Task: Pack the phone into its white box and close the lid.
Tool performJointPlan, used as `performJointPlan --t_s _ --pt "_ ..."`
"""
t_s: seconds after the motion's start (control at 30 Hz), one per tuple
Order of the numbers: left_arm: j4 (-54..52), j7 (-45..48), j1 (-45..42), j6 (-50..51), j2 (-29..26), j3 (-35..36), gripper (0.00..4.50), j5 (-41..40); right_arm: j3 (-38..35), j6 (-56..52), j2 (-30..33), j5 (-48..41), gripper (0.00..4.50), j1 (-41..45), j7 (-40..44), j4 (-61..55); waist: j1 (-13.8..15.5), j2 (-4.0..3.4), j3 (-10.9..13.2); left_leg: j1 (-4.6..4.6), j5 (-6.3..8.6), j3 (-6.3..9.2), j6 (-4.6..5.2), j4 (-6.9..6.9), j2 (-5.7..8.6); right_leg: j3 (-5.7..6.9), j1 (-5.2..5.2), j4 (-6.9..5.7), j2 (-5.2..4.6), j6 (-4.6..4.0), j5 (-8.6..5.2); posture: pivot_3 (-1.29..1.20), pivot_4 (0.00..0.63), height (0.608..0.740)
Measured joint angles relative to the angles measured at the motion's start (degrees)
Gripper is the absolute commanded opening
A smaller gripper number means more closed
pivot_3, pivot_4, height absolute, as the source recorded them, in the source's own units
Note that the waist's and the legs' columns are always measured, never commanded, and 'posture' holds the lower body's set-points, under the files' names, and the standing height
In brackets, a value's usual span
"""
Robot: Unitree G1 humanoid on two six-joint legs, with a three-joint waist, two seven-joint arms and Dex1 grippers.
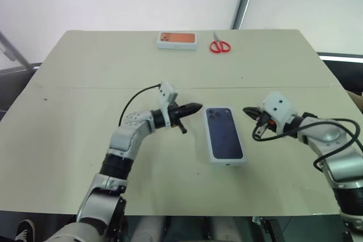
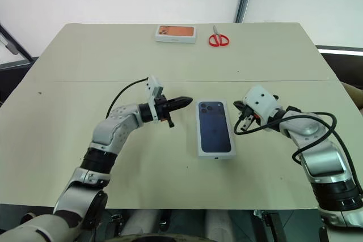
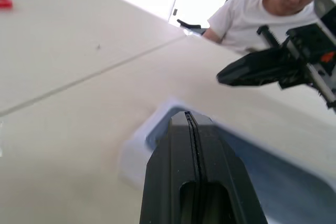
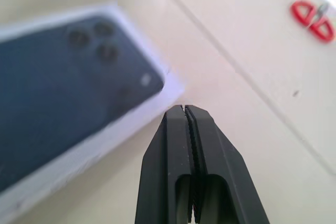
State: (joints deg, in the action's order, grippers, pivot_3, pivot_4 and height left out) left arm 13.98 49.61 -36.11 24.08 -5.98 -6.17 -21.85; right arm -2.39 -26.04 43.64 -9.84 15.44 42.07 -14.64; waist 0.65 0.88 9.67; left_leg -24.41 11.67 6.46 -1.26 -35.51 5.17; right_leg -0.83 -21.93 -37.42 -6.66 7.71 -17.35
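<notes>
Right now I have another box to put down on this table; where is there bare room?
Free: the wide strip between the lid and the far orange box and scissors; the table's left half beyond the left gripper; the near edge below the lid. Crowded: the middle, where the right gripper and the left flank the lid.

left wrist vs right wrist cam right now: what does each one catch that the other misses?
Left wrist view alone: a person in a white T-shirt beyond the table's far edge, and the shut right gripper hanging over the table.

Right wrist view alone: both red handles of the scissors, plus the camera lenses in the dark-blue phone picture on the closed white cardboard box's lid.

Both: that lid, the beige table with its seam line, and each view's own black fingers pressed together, as on the left gripper.
</notes>
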Motion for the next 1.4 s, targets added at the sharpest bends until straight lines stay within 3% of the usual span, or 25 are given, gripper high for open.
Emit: performJointPlan --t_s 0.13,0.33,0.43,0.6,0.7,0.77,0.93,1.17,1.4 --pt "4.93 0.77 0.03 -3.38 2.74 -4.49 0.0 2.82 3.52 0.23 -0.58 0.84 0.06 -1.13 0.56 0.17 -0.04 0.0 0.0 0.0 0.0 -0.01 0.0 -0.01 0.0 0.0 -0.01 -0.02 0.01 0.0 0.0 0.0 0.15 0.74" --pt "4.71 5.23 4.35 -6.07 -1.24 -9.1 0.0 6.33 5.57 1.01 4.37 2.01 0.06 -9.14 4.34 -5.87 -0.3 0.04 -0.13 0.18 0.01 0.01 0.0 0.03 -0.07 -0.02 0.15 0.0 0.1 0.0 -0.01 0.0 0.15 0.74" --pt "3.04 7.14 5.85 -5.81 -3.38 -9.83 0.0 6.56 5.15 0.67 4.56 1.8 0.06 -10.55 4.54 -6.64 -0.2 0.05 -0.17 0.91 0.07 0.0 0.03 0.27 -0.08 -0.01 0.91 0.3 0.07 -0.01 -0.03 0.0 0.15 0.74" --pt "2.57 7.7 6.2 -0.71 -3.47 -8.09 0.0 4.19 4.49 -1.04 4.63 1.02 0.06 -10.15 5.59 -6.62 0.05 0.07 -0.18 0.99 0.11 0.02 0.08 0.27 -0.04 0.0 1.03 0.35 0.0 0.05 -0.07 0.0 0.15 0.74" --pt "2.09 7.72 6.2 0.22 -3.5 -7.29 0.82 3.55 3.07 -4.39 3.66 -2.48 0.89 -9.34 6.74 -6.45 0.04 0.09 -0.16 0.98 0.11 0.03 0.08 0.27 -0.04 0.01 1.02 0.35 -0.02 0.06 -0.07 0.0 0.15 0.74" --pt "1.17 7.63 6.22 0.94 -4.16 -6.31 1.8 2.7 2.64 -6.14 2.06 -5.4 1.88 -8.39 7.52 -6.2 0.0 0.11 -0.13 0.91 0.11 0.03 0.08 0.26 -0.04 0.0 0.92 0.32 -0.02 0.06 -0.06 0.0 0.15 0.74" --pt "-3.75 10.19 6.23 3.62 -12.73 -1.71 4.37 -0.23 -2.7 -6.66 1.31 -9.95 4.4 -4.62 8.04 -3.44 -0.38 0.07 -0.08 0.7 0.1 0.01 0.07 0.34 -0.05 -0.02 0.59 0.26 -0.01 0.06 -0.07 0.0 0.15 0.74" --pt "-6.24 13.32 11.73 2.96 -26.21 7.81 4.45 -2.55 -8.36 -0.12 1.38 -13.96 4.46 -10.15 13.37 -4.81 -0.35 0.03 -0.06 0.67 0.1 0.0 0.07 0.36 -0.05 -0.04 0.56 0.28 -0.05 0.05 -0.06 0.0 0.15 0.74" --pt "-13.64 11.09 24.5 1.67 -31.38 15.27 4.45 -3.75 -13.13 8.3 2.51 -13.9 4.46 -15.79 16.65 -4.9 -0.06 0.03 -0.05 0.66 0.12 -0.01 0.06 0.37 -0.08 -0.1 0.55 0.33 -0.16 0.02 -0.07 0.0 0.15 0.74"
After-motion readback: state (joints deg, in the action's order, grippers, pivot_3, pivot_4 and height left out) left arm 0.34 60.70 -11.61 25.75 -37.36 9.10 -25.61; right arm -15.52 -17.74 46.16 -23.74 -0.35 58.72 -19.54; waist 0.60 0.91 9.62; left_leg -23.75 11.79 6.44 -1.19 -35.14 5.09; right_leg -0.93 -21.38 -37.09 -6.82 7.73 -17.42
